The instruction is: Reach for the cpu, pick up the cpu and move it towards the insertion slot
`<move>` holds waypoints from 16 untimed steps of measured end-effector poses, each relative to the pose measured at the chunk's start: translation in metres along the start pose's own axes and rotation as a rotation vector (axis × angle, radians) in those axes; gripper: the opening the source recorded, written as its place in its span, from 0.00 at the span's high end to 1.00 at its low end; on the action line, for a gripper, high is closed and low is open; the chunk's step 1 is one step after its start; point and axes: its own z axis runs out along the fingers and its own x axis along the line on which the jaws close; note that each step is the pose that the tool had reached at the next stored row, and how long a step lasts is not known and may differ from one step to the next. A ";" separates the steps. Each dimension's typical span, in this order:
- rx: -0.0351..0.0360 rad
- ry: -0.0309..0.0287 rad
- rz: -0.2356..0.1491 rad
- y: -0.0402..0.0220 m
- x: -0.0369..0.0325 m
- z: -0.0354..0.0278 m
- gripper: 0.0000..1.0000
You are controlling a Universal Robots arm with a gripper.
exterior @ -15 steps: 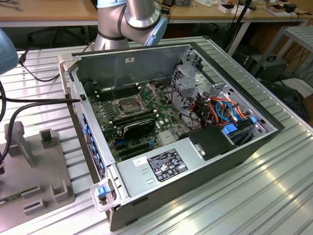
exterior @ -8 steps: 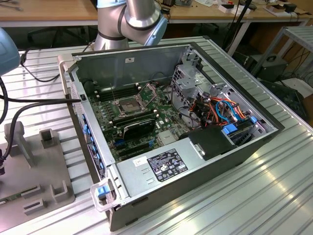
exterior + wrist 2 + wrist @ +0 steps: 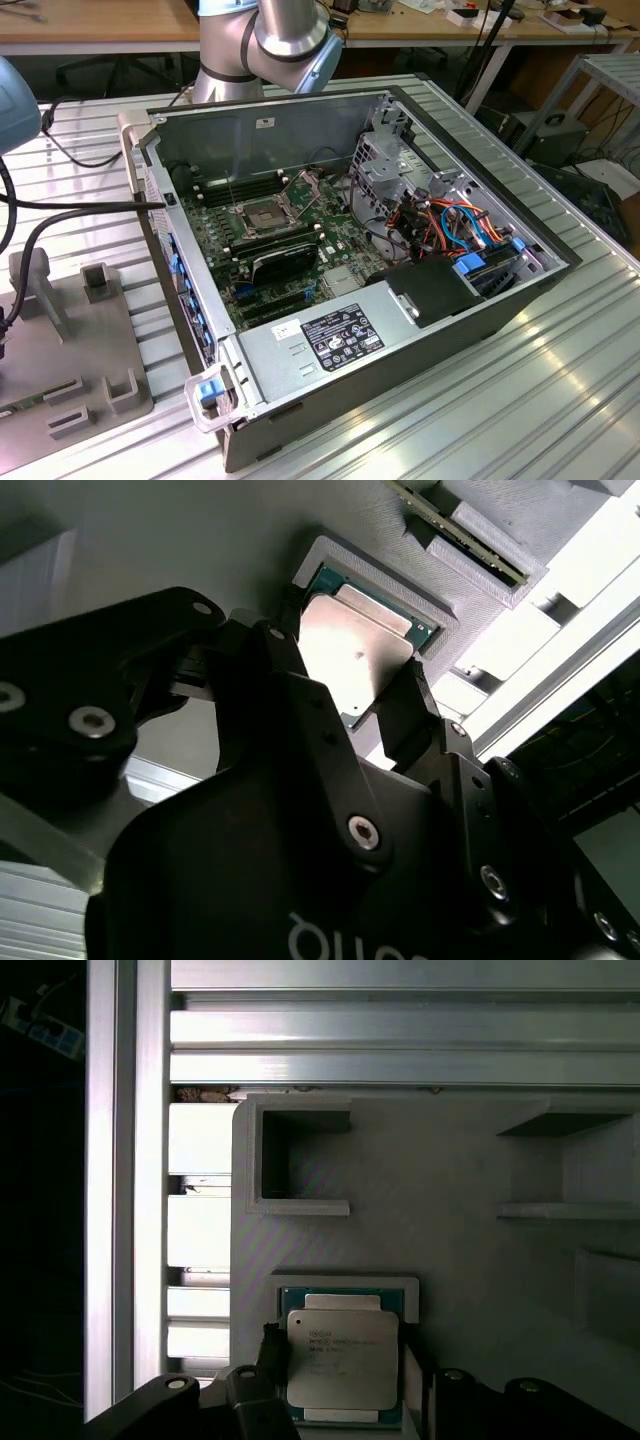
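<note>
On the table (image 3: 560, 400), the open computer case (image 3: 480, 330) holds the insertion slot (image 3: 262, 212) toward ten o'clock in the exterior view. The cpu (image 3: 343, 1355) sits flat in a grey holder plate (image 3: 450, 1240), directly between the parted jaws, one beside each opposite edge.

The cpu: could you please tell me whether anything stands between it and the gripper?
Nothing visible does. In both wrist views the gripper is right at the cpu, which lies in a recess of its grey holder.
</note>
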 end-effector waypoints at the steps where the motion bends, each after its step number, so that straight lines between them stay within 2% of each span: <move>1: 0.0000 0.0000 0.000 0.0000 0.0000 0.0000 0.45; 6: -0.0001 -0.0002 0.000 0.0001 0.0001 -0.0040 0.45; 12: -0.0001 -0.0001 0.000 0.0001 0.0002 -0.0044 0.45; 16: 0.0000 -0.0001 0.000 0.0001 0.0003 -0.0086 0.45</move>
